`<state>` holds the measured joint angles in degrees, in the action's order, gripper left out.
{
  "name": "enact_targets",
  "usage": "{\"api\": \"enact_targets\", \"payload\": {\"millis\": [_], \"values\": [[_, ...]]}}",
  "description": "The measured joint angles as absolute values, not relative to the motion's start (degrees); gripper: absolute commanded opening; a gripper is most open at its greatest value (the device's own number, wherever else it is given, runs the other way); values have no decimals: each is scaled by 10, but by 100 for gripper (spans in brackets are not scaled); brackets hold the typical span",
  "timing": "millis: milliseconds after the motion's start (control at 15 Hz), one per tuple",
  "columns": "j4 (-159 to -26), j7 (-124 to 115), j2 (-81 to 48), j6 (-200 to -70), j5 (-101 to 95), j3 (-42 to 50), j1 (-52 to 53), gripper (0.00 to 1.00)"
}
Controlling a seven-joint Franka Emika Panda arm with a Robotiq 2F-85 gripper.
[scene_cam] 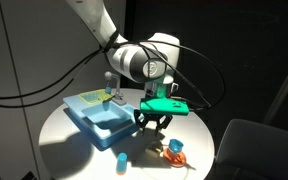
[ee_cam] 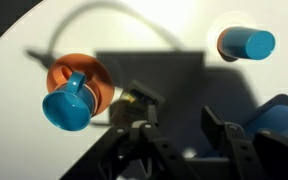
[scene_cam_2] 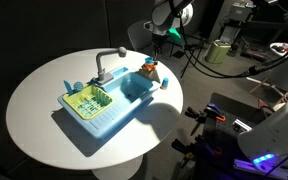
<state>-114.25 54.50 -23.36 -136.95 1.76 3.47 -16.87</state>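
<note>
My gripper [ee_cam: 180,128] is open and empty, hovering above the white round table [scene_cam: 199,130]. In the wrist view a blue cup [ee_cam: 66,104] stands upright on an orange saucer [ee_cam: 92,72] just left of the fingers. A small blue cylinder cup [ee_cam: 246,44] stands apart at the upper right. In the first exterior view the gripper [scene_cam: 152,123] [scene_cam_2: 161,42] hangs between the blue toy sink [scene_cam: 96,116] and the cup on the saucer [scene_cam: 174,150] [scene_cam_2: 152,70]. The blue cylinder [scene_cam: 121,159] [scene_cam_2: 165,83] sits near the table's edge.
The toy sink [scene_cam_2: 99,108] has a grey faucet [scene_cam_2: 105,62] and a green dish rack [scene_cam_2: 86,98] on one side. A corner of the sink shows in the wrist view [ee_cam: 281,118]. A cable runs from the arm. A dark chair [scene_cam: 259,150] stands by the table.
</note>
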Motion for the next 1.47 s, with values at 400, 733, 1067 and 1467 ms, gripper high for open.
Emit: {"api": "enact_targets", "payload": {"millis": [400,733,1067,1467], "values": [[-1138,451,-236,-1369,41,35,-168,100],[-1135,357,-237,-1371,74,35,-166,100],[-1131,262,-243,-1378,79,36,-166,100],[-1122,199,-271,-1389,79,51,-168,100]]}}
